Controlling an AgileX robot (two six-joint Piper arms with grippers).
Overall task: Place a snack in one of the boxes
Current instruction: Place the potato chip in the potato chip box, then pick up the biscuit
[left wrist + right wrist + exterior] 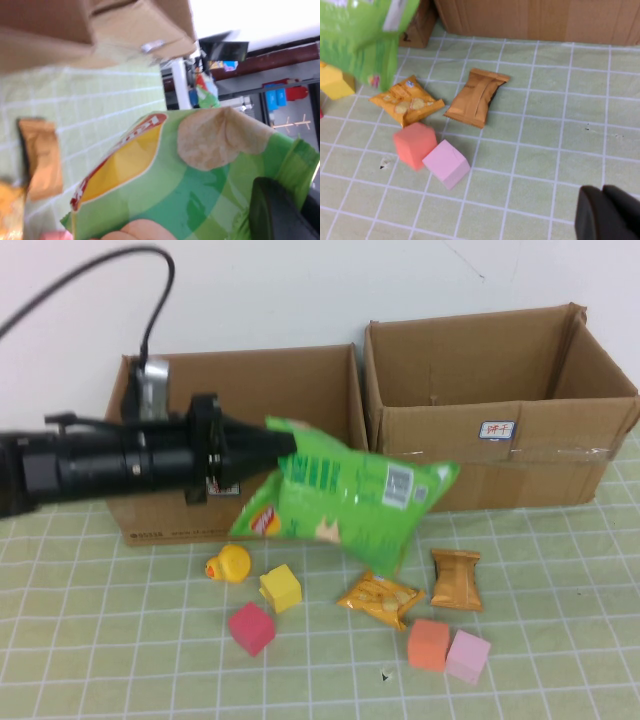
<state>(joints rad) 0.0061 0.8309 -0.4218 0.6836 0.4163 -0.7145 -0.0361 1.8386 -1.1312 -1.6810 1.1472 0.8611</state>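
Note:
My left gripper (285, 443) is shut on the top edge of a big green chip bag (345, 495) and holds it in the air in front of the two cardboard boxes, at the gap between the left box (290, 375) and the right box (480, 365). In the left wrist view the bag (190, 175) fills the lower right part of the frame with one dark finger (275, 210) on it. A small orange snack pack (378, 598) and a brown snack pack (456, 578) lie on the mat. My right gripper (602, 212) is shut and empty, high over the mat, out of the high view.
A yellow duck toy (229, 563), a yellow cube (281, 587), a red cube (251, 627), an orange cube (429, 644) and a pink cube (467, 656) lie on the green checked mat in front of the boxes. The right box carries a white label (497, 429).

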